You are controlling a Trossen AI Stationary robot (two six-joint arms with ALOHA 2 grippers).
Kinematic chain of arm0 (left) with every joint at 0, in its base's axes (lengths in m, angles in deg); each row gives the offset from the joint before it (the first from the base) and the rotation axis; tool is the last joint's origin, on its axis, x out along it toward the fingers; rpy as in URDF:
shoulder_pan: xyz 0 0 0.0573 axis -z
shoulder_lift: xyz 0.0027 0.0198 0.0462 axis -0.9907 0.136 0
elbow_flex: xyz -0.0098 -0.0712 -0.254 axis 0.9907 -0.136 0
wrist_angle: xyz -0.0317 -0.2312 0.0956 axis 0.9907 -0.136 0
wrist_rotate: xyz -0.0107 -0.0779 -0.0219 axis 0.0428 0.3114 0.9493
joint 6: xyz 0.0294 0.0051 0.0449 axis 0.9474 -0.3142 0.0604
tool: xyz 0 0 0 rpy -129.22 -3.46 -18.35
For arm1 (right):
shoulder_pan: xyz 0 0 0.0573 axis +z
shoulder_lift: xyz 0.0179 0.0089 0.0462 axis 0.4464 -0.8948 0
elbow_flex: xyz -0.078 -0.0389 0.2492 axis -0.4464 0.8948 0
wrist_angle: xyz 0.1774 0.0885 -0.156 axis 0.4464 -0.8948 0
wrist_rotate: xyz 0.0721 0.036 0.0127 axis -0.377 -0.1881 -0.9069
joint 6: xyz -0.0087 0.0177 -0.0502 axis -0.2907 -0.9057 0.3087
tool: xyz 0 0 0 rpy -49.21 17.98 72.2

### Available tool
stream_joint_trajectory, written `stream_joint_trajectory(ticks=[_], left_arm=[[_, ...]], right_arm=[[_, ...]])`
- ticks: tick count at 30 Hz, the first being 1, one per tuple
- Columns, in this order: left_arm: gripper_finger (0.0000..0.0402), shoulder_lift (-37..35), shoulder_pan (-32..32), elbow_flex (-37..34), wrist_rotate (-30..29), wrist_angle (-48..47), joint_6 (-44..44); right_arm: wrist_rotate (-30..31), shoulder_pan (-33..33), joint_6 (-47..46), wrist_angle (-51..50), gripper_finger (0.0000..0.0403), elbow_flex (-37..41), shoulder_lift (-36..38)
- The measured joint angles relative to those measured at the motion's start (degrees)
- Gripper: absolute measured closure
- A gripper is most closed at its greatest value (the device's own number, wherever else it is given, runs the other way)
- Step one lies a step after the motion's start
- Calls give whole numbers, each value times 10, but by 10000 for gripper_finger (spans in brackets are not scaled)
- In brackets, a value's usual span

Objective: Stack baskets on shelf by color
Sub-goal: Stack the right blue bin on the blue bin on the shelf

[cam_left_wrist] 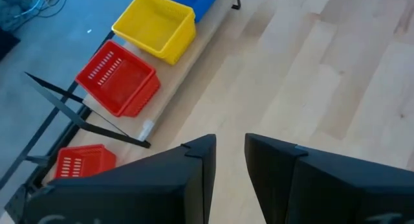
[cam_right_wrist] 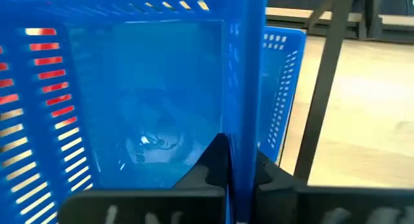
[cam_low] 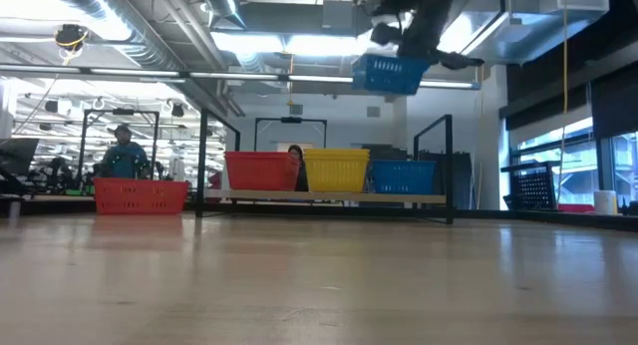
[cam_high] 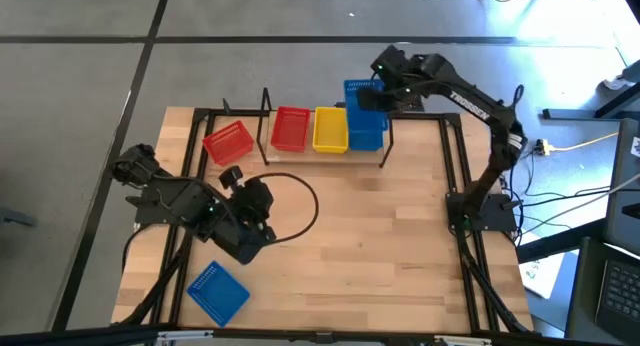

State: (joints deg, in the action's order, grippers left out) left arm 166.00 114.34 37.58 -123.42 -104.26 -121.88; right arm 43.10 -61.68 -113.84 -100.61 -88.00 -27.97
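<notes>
Your counter is a light butcher-block top on a grey floor, with a black cable looped near its middle. Nearest you, a blue basket lies alone at the front left corner. Just behind it your left tool hovers over bare wood, holding nothing, its two dark fingers parted by a narrow gap.

Farther back, the shelf runs along the far edge. On it you have, left to right, a red basket, a yellow basket and a second blue basket, side by side and upright. A second red basket sits tilted on the counter just off the shelf's left end.

Above the shelf's blue end, your right tool is clenched on the side wall of a third blue basket, which hangs in the air well clear of the one below. A person shows in the room behind the shelf.
</notes>
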Motion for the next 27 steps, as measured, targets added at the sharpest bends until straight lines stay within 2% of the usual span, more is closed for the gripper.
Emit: stream_joint_trajectory(ticks=[9, 17, 23, 27], left_arm=[[327, 0, -16, 0, 0, 0, 27], [327, 0, -16, 0, 0, 0, 27], [327, 0, -18, 0, -4, 0, 28], [327, 0, -24, 0, -4, 0, 33]], right_arm=[[-11, -18, 37, 29, 403, 0, -78], [33, -32, 56, 23, 403, 1, -122], [104, -34, 57, -15, 403, 1, -126], [103, -34, 58, -16, 403, 2, -126]])
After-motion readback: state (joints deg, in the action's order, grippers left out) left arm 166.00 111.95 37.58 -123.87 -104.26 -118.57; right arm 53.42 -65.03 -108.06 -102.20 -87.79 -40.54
